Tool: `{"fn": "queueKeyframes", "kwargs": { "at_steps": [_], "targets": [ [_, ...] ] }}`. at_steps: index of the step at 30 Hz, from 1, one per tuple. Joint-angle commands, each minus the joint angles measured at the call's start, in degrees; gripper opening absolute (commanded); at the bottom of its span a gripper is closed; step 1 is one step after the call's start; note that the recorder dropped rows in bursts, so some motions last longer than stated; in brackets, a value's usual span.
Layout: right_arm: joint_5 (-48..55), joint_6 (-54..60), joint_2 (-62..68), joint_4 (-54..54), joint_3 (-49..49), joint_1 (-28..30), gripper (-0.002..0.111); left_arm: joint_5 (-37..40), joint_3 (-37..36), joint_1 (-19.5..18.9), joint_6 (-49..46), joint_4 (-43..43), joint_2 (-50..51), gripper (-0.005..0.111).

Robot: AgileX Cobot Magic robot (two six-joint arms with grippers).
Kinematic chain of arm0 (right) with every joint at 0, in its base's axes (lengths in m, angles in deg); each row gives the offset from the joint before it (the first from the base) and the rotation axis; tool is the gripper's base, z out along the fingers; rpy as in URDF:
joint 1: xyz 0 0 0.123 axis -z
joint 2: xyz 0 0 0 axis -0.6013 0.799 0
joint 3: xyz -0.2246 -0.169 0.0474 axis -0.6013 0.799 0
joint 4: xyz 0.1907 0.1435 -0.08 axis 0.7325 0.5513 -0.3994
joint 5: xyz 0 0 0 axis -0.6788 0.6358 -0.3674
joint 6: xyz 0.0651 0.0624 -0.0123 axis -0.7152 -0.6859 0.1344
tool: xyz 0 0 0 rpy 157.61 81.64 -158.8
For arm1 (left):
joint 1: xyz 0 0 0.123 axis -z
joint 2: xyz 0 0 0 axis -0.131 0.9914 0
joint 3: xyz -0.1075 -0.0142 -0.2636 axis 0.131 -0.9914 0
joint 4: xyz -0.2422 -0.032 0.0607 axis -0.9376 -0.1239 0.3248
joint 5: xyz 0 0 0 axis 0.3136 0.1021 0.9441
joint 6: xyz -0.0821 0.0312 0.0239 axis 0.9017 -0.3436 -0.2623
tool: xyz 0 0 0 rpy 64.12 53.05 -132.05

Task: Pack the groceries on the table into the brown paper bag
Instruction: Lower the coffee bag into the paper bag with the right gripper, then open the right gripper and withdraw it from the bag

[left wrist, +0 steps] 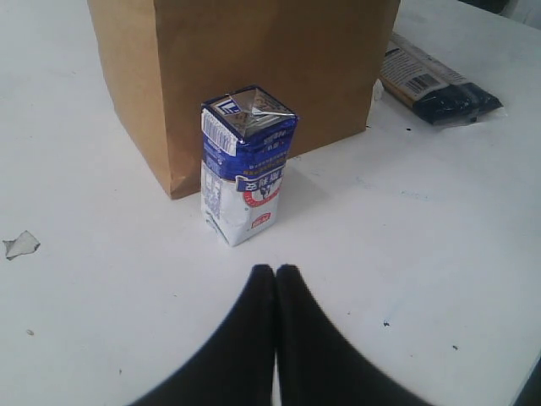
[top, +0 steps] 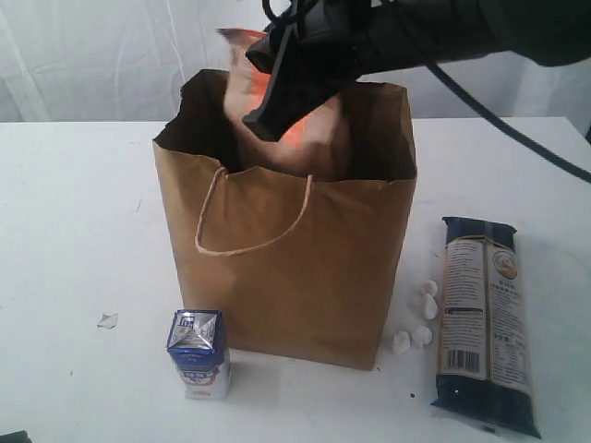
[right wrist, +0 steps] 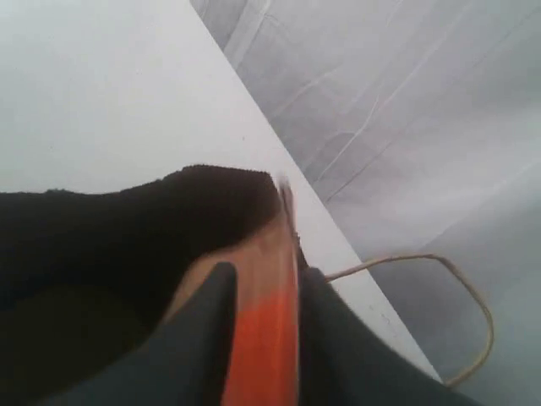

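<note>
The brown paper bag (top: 295, 268) stands open in the middle of the table (top: 74, 231). Over its mouth my right gripper (top: 277, 111) is opening around the brown pouch with the orange label (top: 309, 129), which hangs partly inside the bag; the pouch (right wrist: 266, 330) fills the gap between the two fingers. The small blue-white carton (top: 199, 353) stands upright in front of the bag's left corner. My left gripper (left wrist: 275, 272) is shut and empty, well above the table just short of the carton (left wrist: 245, 165). The long dark-blue noodle packet (top: 485, 318) lies flat to the bag's right. Jar, bottle and tin are out of view.
Several small white lumps (top: 420, 318) lie between the bag and the noodle packet. A scrap of white paper (top: 108, 320) sits on the table at the left. A white curtain (top: 92, 55) hangs behind the table.
</note>
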Motion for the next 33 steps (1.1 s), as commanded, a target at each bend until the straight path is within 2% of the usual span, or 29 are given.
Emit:
{"fn": "queueKeyframes", "kwargs": {
  "at_steps": [1, 2, 4, 33],
  "targets": [
    [-0.77, -2.08, -0.59, 0.17, -0.48, 0.50, 0.054, 0.27, -0.15, 0.01, 0.00, -0.39, -0.30, 0.000],
    [-0.42, -2.37, -0.59, 0.17, -0.48, 0.50, 0.059, 0.27, -0.15, 0.01, 0.00, -0.39, -0.30, 0.000],
    [0.05, -3.17, -0.67, 0.35, -0.48, 0.50, 0.063, 0.27, -0.15, 0.01, 0.00, -0.39, -0.30, 0.000],
    [3.29, -4.69, -9.44, 0.01, -0.48, 0.38, 0.062, 0.27, -0.15, 0.01, 0.00, -0.39, -0.30, 0.000]
  ]
}}
